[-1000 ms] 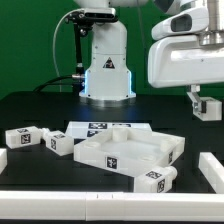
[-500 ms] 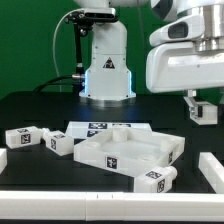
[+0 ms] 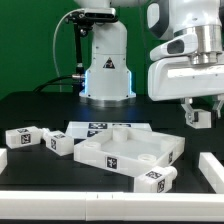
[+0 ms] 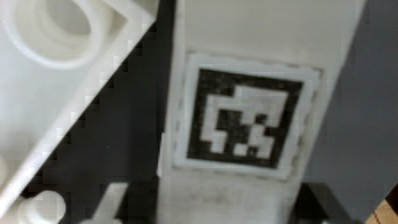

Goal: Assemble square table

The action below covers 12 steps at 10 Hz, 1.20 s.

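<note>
Square table in pieces on my black work surface. The table top [image 3: 128, 150] lies rim-up in the middle of the exterior view. Its round corner holes are open, and I can see no leg fitted in any of them.

Two spare legs lie close together toward the exterior view's left, the outer leg [image 3: 20, 137] and the inner leg [image 3: 59, 144]. A front leg [image 3: 152, 180] rests just beside the top's near edge; I cannot tell whether the two touch.

The gripper [image 3: 203, 116] hangs in the air near the top's corner on the exterior view's right, its fingers clamped on the fourth leg [image 4: 240, 115]. In the wrist view that leg runs down the middle with its black-and-white tag facing the camera, and one corner hole [image 4: 71, 25] of the top shows beside it.

The marker board [image 3: 92, 127] lies flat behind the top, and the robot base [image 3: 105, 65] stands farther back.

By my reading the job has barely begun. One leg has been lifted and none seated, so all four remain to be set in their holes and fastened.

Against the picture from a second ago, the gripper and its leg have dropped lower and edged toward the exterior view's left, closer to the top. The wrist has turned, and more of the arm has swung into the upper corner of the exterior view. The top, the three lying legs and the marker board have not moved.
</note>
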Each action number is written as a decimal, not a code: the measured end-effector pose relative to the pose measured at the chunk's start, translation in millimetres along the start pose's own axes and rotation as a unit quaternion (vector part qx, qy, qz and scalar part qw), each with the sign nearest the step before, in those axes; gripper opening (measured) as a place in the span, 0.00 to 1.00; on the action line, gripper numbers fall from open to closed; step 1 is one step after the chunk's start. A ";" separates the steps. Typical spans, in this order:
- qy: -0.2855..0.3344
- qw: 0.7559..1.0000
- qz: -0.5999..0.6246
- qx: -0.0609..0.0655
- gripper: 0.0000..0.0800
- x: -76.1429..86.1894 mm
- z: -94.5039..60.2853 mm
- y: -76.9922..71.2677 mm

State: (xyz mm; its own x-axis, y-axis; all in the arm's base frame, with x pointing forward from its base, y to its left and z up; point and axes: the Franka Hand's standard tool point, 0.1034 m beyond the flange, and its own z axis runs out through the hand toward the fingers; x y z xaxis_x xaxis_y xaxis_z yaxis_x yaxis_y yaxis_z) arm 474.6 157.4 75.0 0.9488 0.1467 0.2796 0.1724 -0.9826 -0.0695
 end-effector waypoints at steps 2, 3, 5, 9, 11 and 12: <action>0.004 1.000 -0.008 0.001 0.36 -13.5 10.5 -3.0; -0.005 1.000 -0.020 0.005 0.36 -26.3 18.6 -15.1; -0.008 1.000 -0.023 0.007 0.36 -41.6 31.4 -27.3; -0.021 0.999 -0.027 0.003 0.36 -57.9 47.9 -25.0; -0.016 1.000 -0.026 0.002 0.36 -61.2 48.4 -22.9; -0.015 1.000 -0.027 0.002 0.36 -61.2 48.6 -22.9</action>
State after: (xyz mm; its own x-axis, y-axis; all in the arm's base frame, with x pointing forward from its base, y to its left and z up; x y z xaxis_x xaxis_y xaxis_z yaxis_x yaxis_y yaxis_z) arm 425.5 176.5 13.0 0.9457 0.2023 0.2543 0.2241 -0.9727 -0.0597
